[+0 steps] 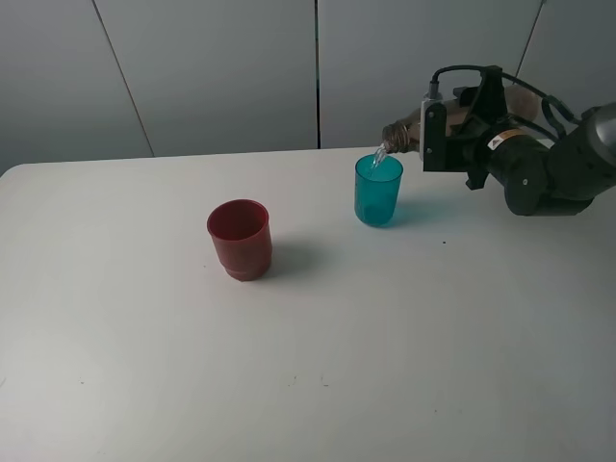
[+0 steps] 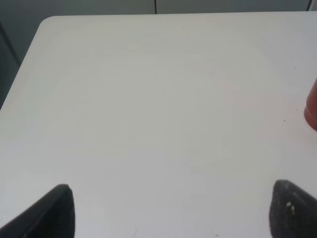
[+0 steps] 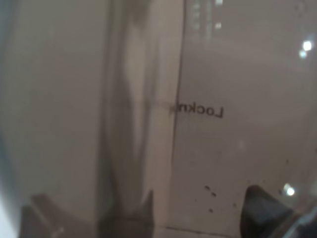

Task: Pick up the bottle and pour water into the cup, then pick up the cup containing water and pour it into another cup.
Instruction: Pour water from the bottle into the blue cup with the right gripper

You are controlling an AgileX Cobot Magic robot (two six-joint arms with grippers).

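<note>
The bottle (image 1: 399,135) lies clamped in the right gripper (image 1: 460,127), tipped almost onto its side. Its neck points toward the left side of the exterior high view, and its mouth is just above the rim of the teal cup (image 1: 378,192). A thin stream of water (image 1: 379,156) runs from the mouth down into that cup. Most of the bottle's body is hidden behind the wrist camera block; only the shoulder, neck and base end stick out.

In the right wrist view the smoky translucent bottle wall (image 3: 208,74) fills nearly the whole picture, with the printed letters "Lockn" (image 3: 198,110) on it. The dark fingers (image 3: 262,208) of the right gripper (image 3: 148,213) press in on either side of it.

The right arm (image 1: 558,168) reaches in from the right edge of the white table (image 1: 385,366), its wrist rolled over to tilt the bottle.

The teal cup stands upright at the far side of the table. The red cup (image 1: 240,239) stands upright nearer the camera and to the left of it, well apart.

The left gripper (image 2: 171,210) hangs over bare table (image 2: 148,99) with its fingers (image 2: 54,213) spread wide and nothing between them. A sliver of the red cup (image 2: 312,106) shows at the edge of that view.
</note>
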